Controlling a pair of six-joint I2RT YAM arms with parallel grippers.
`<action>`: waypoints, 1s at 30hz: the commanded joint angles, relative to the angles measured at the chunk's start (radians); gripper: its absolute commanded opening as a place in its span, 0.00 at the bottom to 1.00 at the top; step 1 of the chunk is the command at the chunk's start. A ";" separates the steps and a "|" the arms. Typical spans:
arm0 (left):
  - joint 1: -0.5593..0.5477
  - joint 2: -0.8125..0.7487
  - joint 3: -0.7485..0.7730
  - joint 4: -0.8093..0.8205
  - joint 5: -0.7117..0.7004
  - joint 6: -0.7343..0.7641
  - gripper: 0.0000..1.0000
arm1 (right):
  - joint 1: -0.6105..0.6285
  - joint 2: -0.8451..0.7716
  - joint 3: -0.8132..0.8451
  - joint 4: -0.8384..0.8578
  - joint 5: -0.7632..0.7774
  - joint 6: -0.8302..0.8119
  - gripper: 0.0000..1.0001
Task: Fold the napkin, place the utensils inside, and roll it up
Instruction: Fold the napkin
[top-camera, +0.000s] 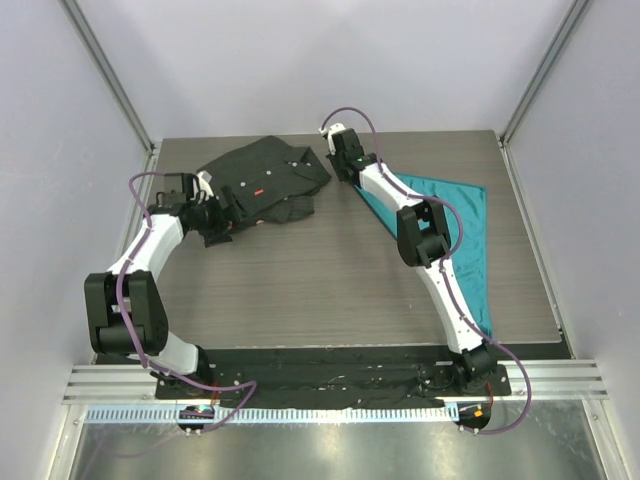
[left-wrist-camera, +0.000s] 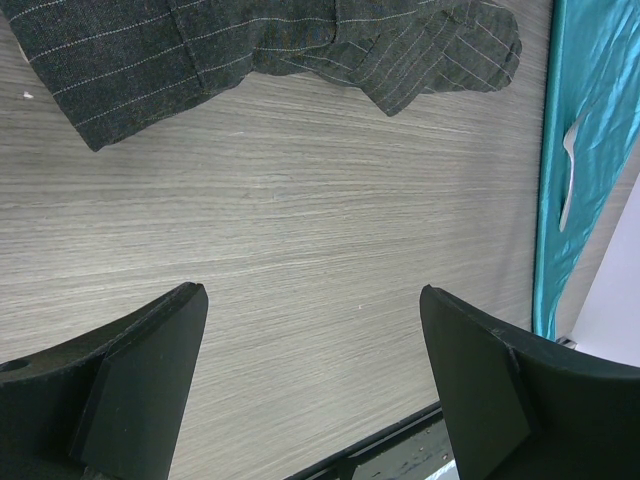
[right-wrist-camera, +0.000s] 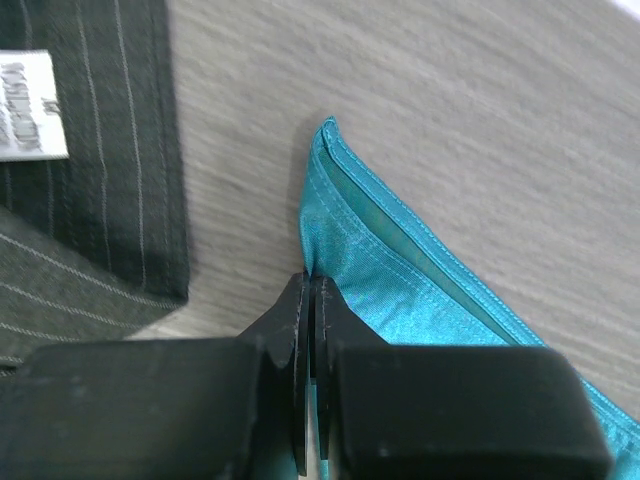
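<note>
One napkin (right-wrist-camera: 385, 265) corner lies pinched in the right hand (right-wrist-camera: 312, 290).

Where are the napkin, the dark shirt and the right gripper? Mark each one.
napkin (top-camera: 472, 225): top view, bare teal near its right edge.
dark shirt (top-camera: 262, 172): top view, its middle.
right gripper (right-wrist-camera: 310, 290): right wrist view, fingertips shut on napkin corner.

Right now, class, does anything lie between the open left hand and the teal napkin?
Nothing visible does: only bare wood-grain table lies between the left hand and the shiny teal napkin. The dark pinstriped shirt sits off to the side.
</note>
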 joint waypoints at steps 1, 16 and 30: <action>-0.004 -0.008 0.031 -0.001 0.017 0.022 0.93 | 0.010 0.002 0.054 0.114 -0.025 -0.034 0.01; -0.002 -0.019 0.028 0.003 0.012 0.022 0.95 | 0.084 -0.241 -0.148 0.151 0.031 -0.068 0.65; -0.024 -0.053 0.030 -0.009 -0.030 0.032 0.95 | 0.017 -1.040 -1.044 -0.221 0.128 0.524 0.70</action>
